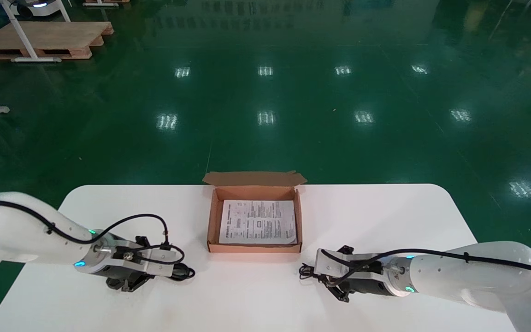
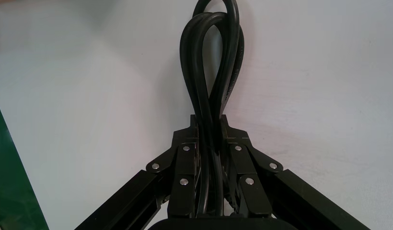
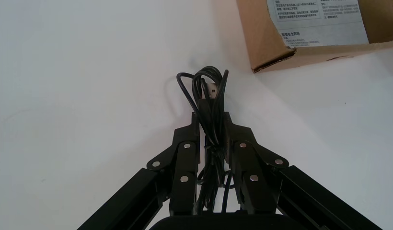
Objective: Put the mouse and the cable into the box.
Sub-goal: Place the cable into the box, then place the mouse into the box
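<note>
From my right wrist camera I see the right claw (image 3: pixel 210 120) clamped on a bundle of thin black cable (image 3: pixel 207 139), pinched between both fingers. The cable's loops stick out past the fingertips, with a small plug (image 3: pixel 212 90) showing among them. The loops lie on or just above the white bench (image 3: pixel 65 72); I cannot tell which. Beyond them, near but apart, is a corner of the cardboard box (image 3: pixel 266 52), with a printed sheet (image 3: pixel 319 19) lying flat inside.

box (image 1: pixel 254 247) open on top; flap (image 1: pixel 254 178) rises behind.
</note>
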You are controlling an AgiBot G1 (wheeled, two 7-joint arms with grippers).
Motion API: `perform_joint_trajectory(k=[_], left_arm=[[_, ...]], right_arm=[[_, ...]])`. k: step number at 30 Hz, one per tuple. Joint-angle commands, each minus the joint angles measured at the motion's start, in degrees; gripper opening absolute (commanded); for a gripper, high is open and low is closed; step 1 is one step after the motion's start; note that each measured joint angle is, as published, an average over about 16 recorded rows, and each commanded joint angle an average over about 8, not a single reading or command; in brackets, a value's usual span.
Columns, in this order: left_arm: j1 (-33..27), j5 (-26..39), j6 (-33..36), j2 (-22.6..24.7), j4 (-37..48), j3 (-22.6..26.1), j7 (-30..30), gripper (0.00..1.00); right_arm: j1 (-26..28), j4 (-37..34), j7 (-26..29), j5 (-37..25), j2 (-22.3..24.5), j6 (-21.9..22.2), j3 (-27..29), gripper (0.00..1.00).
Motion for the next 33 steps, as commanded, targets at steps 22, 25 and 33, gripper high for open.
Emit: perform_joint_trajectory(k=[22, 25, 33], left_arm=[[-6.84, -13.74, -9.00, 7.07, 2.77, -7.31, 19.10, 0.00], [-7.28, -16.26, -11.87, 10.33, 6.15, -8.72, 20.59, 0.00], [-7.51, -17.35, -13.12, 11.38, 7.48, -9.36, 20.98, 0.00]], right_arm=[[19.67, -7.21, -0.70, 2.06, 5.23, 15.70, 5.96, 0.00], [21.46, -8.38, -1.73, 2.72, 5.01, 16.32, 6.51, 0.00], [21.81, -9.08, -2.04, 2.96, 4.90, 16.30, 6.66, 0.00]])
